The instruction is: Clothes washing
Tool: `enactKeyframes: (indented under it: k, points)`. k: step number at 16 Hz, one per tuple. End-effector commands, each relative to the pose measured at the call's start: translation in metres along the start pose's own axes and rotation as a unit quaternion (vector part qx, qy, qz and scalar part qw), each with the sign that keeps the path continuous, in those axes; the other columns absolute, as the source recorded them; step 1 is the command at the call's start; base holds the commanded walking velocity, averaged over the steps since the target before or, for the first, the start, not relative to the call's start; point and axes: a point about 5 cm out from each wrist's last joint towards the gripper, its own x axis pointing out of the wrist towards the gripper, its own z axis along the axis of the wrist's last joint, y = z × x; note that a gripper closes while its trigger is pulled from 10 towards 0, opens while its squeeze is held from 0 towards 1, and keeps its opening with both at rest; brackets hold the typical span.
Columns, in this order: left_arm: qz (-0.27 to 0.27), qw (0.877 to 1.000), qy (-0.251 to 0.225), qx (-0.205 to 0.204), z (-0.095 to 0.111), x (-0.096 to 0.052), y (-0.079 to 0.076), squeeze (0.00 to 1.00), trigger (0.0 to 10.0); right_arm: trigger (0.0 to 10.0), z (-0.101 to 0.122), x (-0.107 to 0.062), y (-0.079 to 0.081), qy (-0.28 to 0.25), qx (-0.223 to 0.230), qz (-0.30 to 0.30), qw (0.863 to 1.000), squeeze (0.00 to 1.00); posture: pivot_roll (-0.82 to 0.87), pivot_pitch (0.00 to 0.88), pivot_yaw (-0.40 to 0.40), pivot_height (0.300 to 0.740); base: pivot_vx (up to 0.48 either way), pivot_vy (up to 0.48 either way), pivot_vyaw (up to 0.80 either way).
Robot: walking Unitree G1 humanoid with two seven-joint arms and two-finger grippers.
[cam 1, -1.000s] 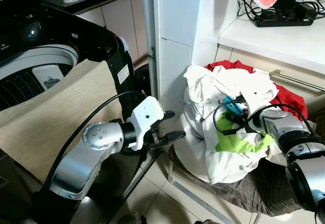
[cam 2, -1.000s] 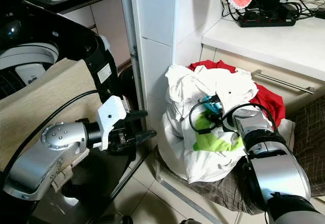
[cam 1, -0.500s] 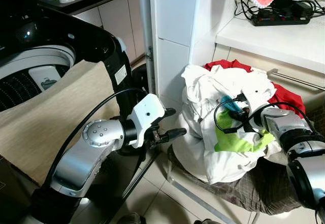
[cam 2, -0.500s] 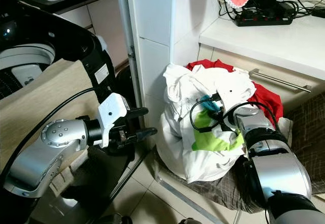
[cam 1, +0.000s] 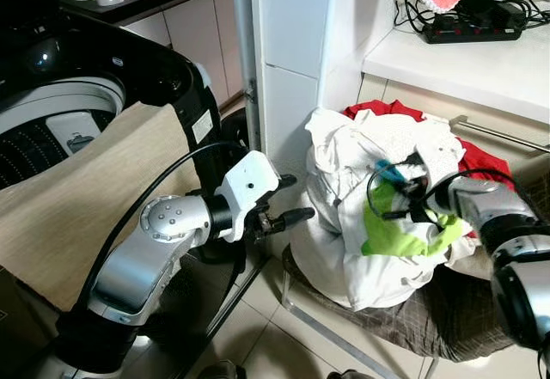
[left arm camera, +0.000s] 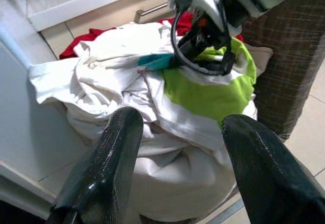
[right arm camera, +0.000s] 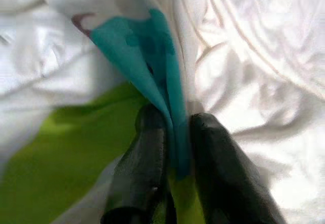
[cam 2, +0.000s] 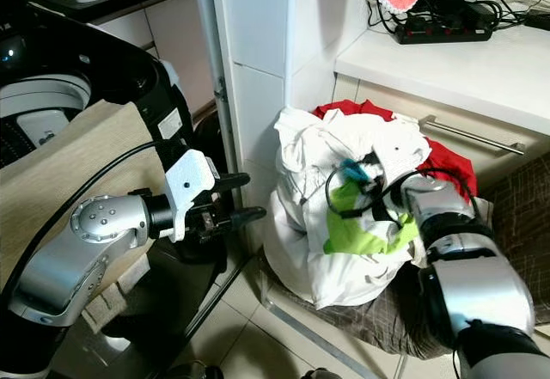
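Your right gripper [right arm camera: 170, 148] pinches the white garment [cam 1: 378, 224] on the pile; left gripper [cam 1: 288, 198] waits with fingers wide. Nothing is in the washer [cam 1: 60, 117] yet.

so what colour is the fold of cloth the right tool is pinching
Teal fold, on a white and lime-green garment; clearest in the right wrist view.

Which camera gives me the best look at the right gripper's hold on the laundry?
The right wrist view: both fingers pinch a teal fold of the white garment up close. The eye views show the right gripper buried in the pile; the left wrist view sees it from across.
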Motion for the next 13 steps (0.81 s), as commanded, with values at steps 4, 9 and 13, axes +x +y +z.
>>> enactKeyframes:
  k: [4,9,13]
  points:
    - [0.062,0.998,-0.031,0.004,0.013,0.002,0.017,0.00,10.0,0.0,0.061,-0.024,-0.015,-0.120,0.002,0.021,0.993,0.00,0.00,0.025,0.043,0.740,0.000,0.000,0.00]
    - [0.092,0.993,-0.070,0.023,0.028,0.006,0.025,0.00,10.0,0.0,0.118,-0.069,-0.032,-0.249,0.013,0.047,0.967,0.00,-0.02,0.000,0.056,0.740,0.000,0.000,0.00]
    - [0.114,0.973,-0.200,-0.030,0.073,0.022,0.030,1.00,10.0,0.0,0.168,-0.119,-0.010,-0.364,0.039,0.175,0.914,0.00,-0.04,0.000,0.049,0.740,0.000,0.000,0.00]
